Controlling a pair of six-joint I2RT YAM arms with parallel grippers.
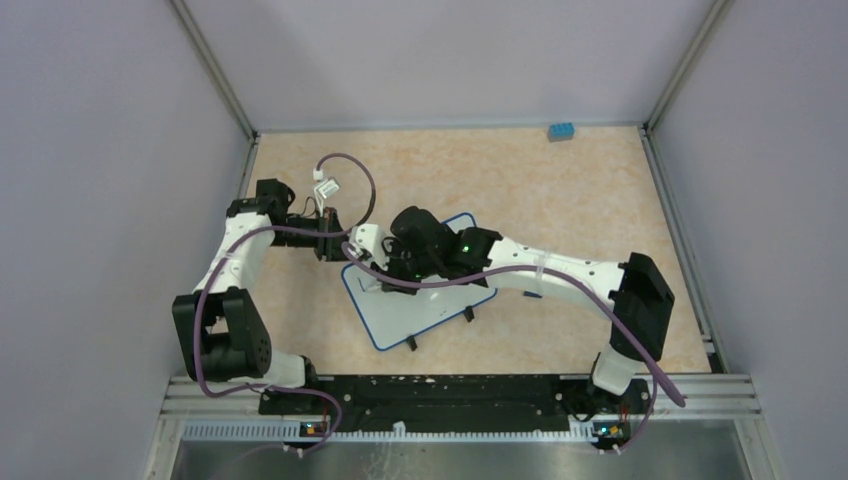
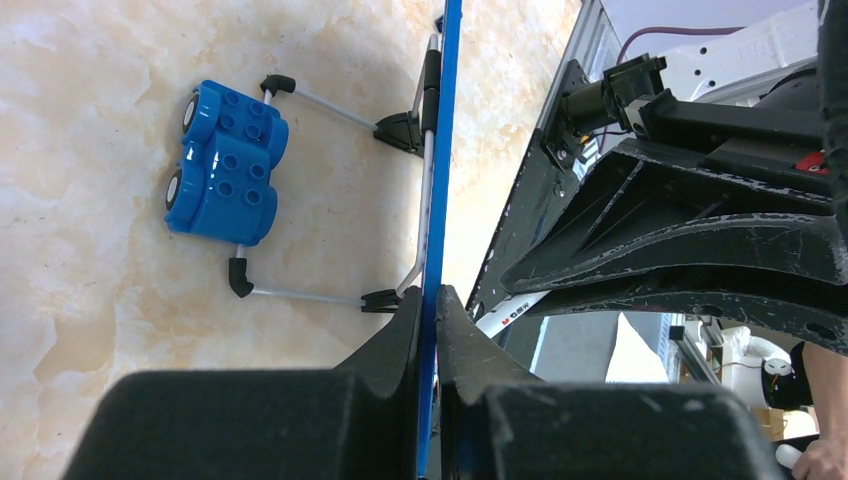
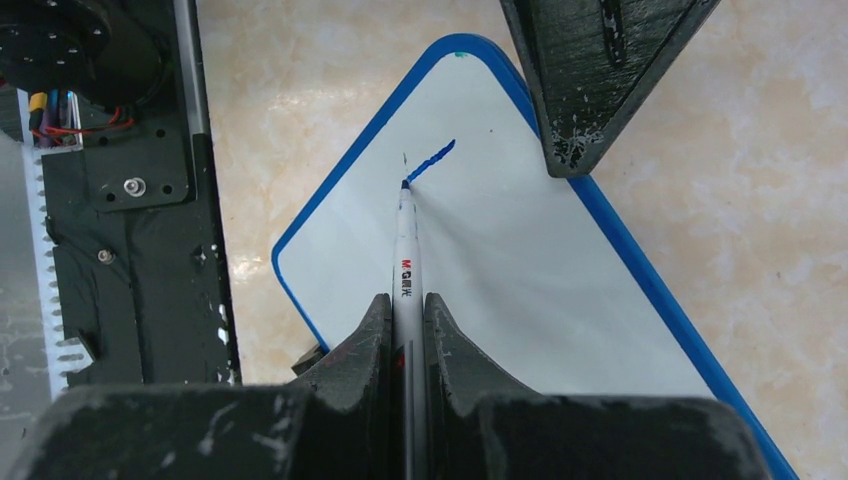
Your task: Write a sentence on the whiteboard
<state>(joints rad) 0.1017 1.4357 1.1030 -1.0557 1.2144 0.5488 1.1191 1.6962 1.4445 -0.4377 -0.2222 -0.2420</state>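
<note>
Pinching a white marker (image 3: 406, 250) tight, the right claw (image 3: 407, 305) rests its tip on the whiteboard (image 3: 520, 270) at the end of a short blue stroke (image 3: 432, 160), while the left claw (image 2: 437, 300) clamps the board's blue edge and the board stands tilted and askew on the middle of the table (image 1: 580, 200).

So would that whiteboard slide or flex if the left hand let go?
Probably it would slide: the whiteboard looks thin and light, on small clip feet over a smooth table. It seems stiff: the left hand pinches only its rim, yet it shows no bend.
</note>
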